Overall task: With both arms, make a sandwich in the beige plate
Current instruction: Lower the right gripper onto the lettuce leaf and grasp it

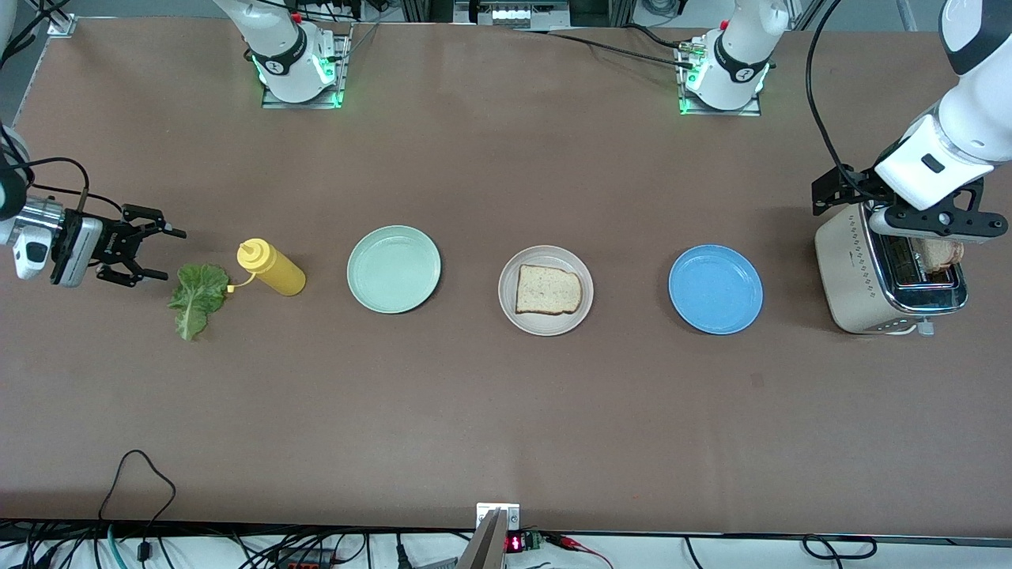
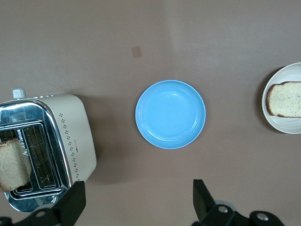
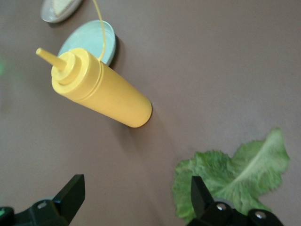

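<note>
Brown table (image 1: pixel 506 411) runs the width of the room, and the sandwich is barely begun: one bread slice (image 1: pixel 548 290) lies on the beige plate (image 1: pixel 545 325) at centre frame, the lettuce leaf (image 1: pixel 194 296) lies bare at lower left, and a second slice (image 1: pixel 938 254) stands in the toaster (image 1: pixel 858 288) at the right edge. Right gripper (image 1: pixel 150 253) hangs low by the lettuce, fingers apart and empty. Left gripper (image 2: pixel 136 207) hovers over the toaster, fingers also apart.

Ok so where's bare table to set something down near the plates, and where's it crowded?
Bare table runs nearer the front camera than the mint-green plate, beige plate and blue plate, with gaps between them. It is crowded where the right gripper, open, hovers by the lettuce leaf and mustard bottle.
</note>
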`<state>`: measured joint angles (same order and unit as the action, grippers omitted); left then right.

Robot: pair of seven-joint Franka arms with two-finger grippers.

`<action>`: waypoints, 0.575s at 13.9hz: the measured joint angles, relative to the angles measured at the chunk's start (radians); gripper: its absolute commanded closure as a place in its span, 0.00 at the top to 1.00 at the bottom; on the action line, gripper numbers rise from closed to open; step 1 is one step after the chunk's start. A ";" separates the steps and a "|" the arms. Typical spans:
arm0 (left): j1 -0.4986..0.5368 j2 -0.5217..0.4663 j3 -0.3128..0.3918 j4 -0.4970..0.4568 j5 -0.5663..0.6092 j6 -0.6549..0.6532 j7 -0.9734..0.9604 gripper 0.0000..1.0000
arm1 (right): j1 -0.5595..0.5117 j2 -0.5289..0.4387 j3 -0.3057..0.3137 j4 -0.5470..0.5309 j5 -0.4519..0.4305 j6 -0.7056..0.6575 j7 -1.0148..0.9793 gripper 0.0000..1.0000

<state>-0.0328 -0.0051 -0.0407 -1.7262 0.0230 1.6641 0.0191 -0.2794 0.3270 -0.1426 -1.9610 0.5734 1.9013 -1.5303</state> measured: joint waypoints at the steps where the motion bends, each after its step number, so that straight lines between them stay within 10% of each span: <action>1: 0.000 0.000 0.000 0.000 0.000 0.000 0.000 1.00 | 0.026 -0.021 0.000 0.006 -0.071 0.016 0.122 1.00; 8: 0.000 0.000 0.000 0.000 0.000 0.000 0.000 1.00 | 0.146 -0.025 0.000 0.022 -0.413 0.147 0.861 1.00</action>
<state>-0.0328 -0.0050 -0.0407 -1.7262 0.0230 1.6641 0.0191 -0.1332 0.3024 -0.1424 -1.9390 0.1606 2.0481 -0.6690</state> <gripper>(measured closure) 0.000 0.000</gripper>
